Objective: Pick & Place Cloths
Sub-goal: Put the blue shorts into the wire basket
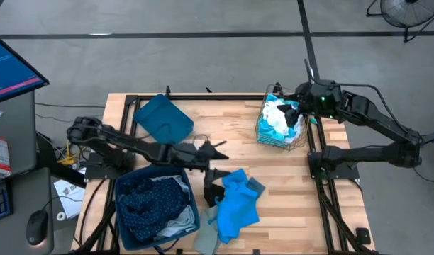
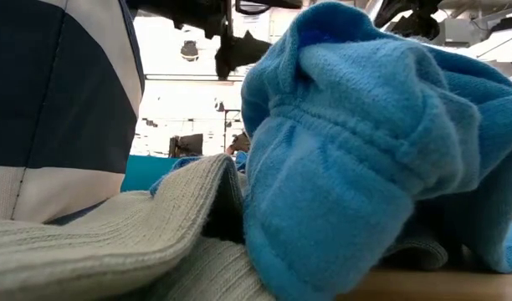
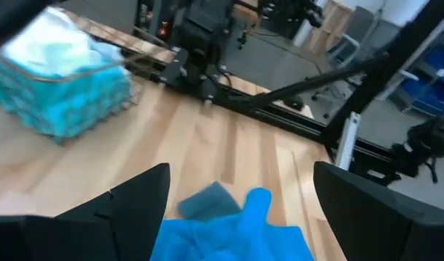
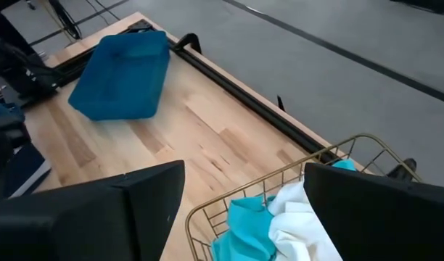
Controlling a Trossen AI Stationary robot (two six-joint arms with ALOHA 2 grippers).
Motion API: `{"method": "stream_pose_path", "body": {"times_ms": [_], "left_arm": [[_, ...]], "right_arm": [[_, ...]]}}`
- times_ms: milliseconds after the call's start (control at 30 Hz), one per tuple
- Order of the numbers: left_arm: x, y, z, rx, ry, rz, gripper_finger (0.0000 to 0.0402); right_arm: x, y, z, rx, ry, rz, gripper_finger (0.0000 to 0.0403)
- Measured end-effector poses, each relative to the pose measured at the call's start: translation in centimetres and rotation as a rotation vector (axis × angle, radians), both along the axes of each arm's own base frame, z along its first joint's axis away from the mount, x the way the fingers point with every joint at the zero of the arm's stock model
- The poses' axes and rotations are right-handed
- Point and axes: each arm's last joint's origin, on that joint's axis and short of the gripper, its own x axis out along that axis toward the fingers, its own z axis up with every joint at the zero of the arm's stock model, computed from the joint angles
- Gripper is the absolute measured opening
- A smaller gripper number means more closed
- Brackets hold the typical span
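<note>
A bright blue cloth lies crumpled on the table near its front edge and fills the low view. A small grey-green cloth lies against its far side. My left gripper hovers open above the table, just beyond the blue cloth. My right gripper hovers open over the wire basket, which holds the turquoise-and-white cloth. The navy dotted cloth and the pale grey-blue cloth lie in the near-left bin.
A dark-blue bin stands at the near-left corner. A second blue bin stands upright at the far left. A grey ribbed cloth lies by the front edge. Bare wood spans the table's middle, between bin and basket.
</note>
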Motion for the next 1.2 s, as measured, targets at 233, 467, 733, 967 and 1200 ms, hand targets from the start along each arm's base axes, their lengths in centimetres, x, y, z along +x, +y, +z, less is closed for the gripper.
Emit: {"method": "stream_pose_path", "body": {"times_ms": [233,467,733,967,1200], "left_arm": [[2.1,-2.0,-2.2,0.044,0.044,-0.076,0.0309],[5.4,-4.0,-3.1,0.137,0.045,-0.170,0.0317],[6.4,-4.2,-5.3,0.221,0.122,-0.185,0.0315],[6.6,-4.3,-7.0,0.239,0.182,-0.217,0.0314],[7.0,-4.2,-9.3,0.253,0.240,-0.227,0.0314]], "right_arm": [[0.3,0.3,-0.4,0.006,0.011,0.027,0.0276],[0.6,0.7,-0.9,0.070,-0.014,0.005,0.0276],[1.1,2.0,-0.9,0.115,-0.040,0.058,0.0276],[1.3,3.1,-0.9,0.118,-0.037,0.123,0.0276],[1.4,3.3,-0.9,0.118,-0.037,0.138,0.0276]]}}
